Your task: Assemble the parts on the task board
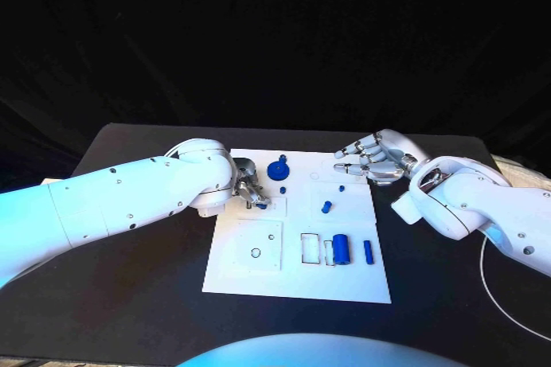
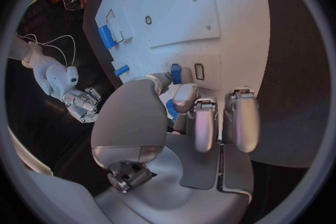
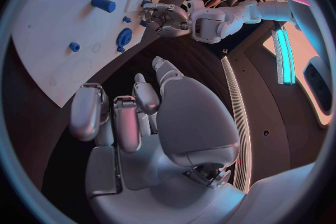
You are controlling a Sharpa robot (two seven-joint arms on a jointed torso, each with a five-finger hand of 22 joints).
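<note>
The white task board (image 1: 247, 281) lies mid-table. My left hand (image 1: 251, 190) (image 2: 189, 117) hovers over its far left part. A small blue part (image 2: 170, 110) sits pinched between the thumb and a fingertip, mostly hidden. Just past the fingertips, a blue peg (image 1: 283, 189) (image 2: 176, 74) stands in the board beside a small slot (image 2: 199, 71). A blue gear (image 1: 279, 171) (image 3: 124, 39) stands near the far edge. My right hand (image 1: 373, 162) (image 3: 140, 117) hangs at the board's far right corner, fingers apart and holding nothing.
Three more small blue parts (image 1: 326, 206) (image 1: 341, 187) sit mid-board. A blue cylinder (image 1: 340, 244) (image 2: 106, 36) and a blue bar (image 1: 369, 251) lie near the front right beside an outlined slot (image 1: 310, 248). A white cable (image 1: 488, 279) runs along the table's right side.
</note>
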